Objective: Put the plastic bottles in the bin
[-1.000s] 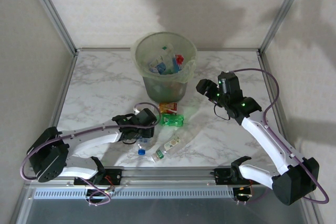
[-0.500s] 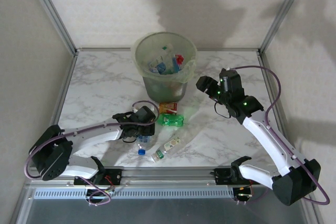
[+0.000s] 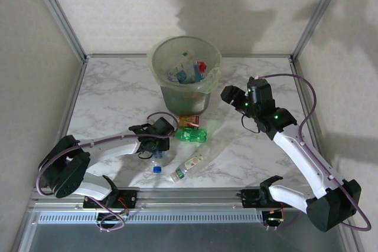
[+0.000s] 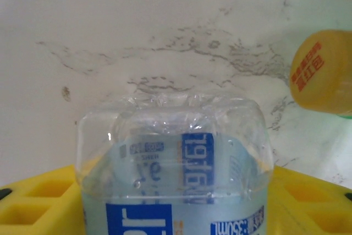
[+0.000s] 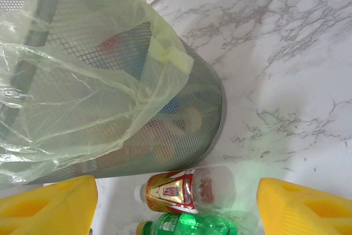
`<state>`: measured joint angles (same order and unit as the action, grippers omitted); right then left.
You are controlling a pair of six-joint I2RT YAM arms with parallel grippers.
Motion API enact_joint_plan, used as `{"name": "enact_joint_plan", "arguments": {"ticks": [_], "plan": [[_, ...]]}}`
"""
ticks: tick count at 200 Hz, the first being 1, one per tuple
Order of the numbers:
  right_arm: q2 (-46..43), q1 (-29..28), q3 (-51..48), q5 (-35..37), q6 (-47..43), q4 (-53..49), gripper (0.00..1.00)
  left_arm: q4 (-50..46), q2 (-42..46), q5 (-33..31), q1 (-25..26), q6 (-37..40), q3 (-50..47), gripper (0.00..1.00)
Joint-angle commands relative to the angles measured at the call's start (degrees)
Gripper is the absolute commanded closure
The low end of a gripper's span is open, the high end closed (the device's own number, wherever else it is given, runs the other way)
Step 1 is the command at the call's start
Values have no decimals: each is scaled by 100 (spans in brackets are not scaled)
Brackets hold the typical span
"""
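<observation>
Marble table (image 3: 112,98), plain walls round it. Left gripper (image 3: 157,140) is low at near-left centre, jaws astride a clear blue-label bottle (image 4: 176,152) lying on the table. The wrist view shows yellow pads (image 4: 38,202) close on both sides of the bottle's base end. I cannot tell if they are squeezing it or just beside it.

Step in hand, as I read it, is to grasp this bottle and carry it to the bin. To do it well:
- Close until the thin wall gives slightly, no harder, because a crushed bottle can squirt out.
- The grip sits near the base, so the cap end may droop, and the lift should go straight up.
- Rise high before travelling, as the bin wall is tall.
- Let go well inside the rim, clear of the loose liner.

A white-label bottle (image 3: 188,166) lies just right of it, near edge. Green bottle (image 5: 187,227) and red-label bottle (image 5: 187,191) lie side by side at the bin's near foot. Bin (image 3: 158,63) stands far centre, several bottles already in it.

Right gripper (image 3: 229,96) hangs right of the bin, jaws wide apart and empty, with the red-label and green bottles below it. It should stay clear of the left arm's path.
</observation>
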<state>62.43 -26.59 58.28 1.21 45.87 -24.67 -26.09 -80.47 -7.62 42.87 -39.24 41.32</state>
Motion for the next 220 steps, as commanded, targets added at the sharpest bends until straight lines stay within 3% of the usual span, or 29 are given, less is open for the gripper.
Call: {"name": "enact_joint_plan", "arguments": {"ticks": [1,41,78,125,164,220], "plan": [[-90,22,95,-121,-102,120,23,-133,428,-184,-141,-135,-53,42],[-161,-276,232,-191,-244,341,24,-313,1081,-64,-463,-290,137,44],[-153,-1215,683,-146,-772,778,23,-615,2073,-78,-821,-533,800,43],[148,-2375,1219,138,-1285,979,21,-1038,2566,-152,-1460,-833,2077,41],[605,-2881,1614,-13,-1396,1147,21,41,2802,364,-1829,-1551,2379,40],[1343,-3413,2231,-565,-1623,1308,19,1662,2748,1083,-1892,-2656,2008,43]]}}
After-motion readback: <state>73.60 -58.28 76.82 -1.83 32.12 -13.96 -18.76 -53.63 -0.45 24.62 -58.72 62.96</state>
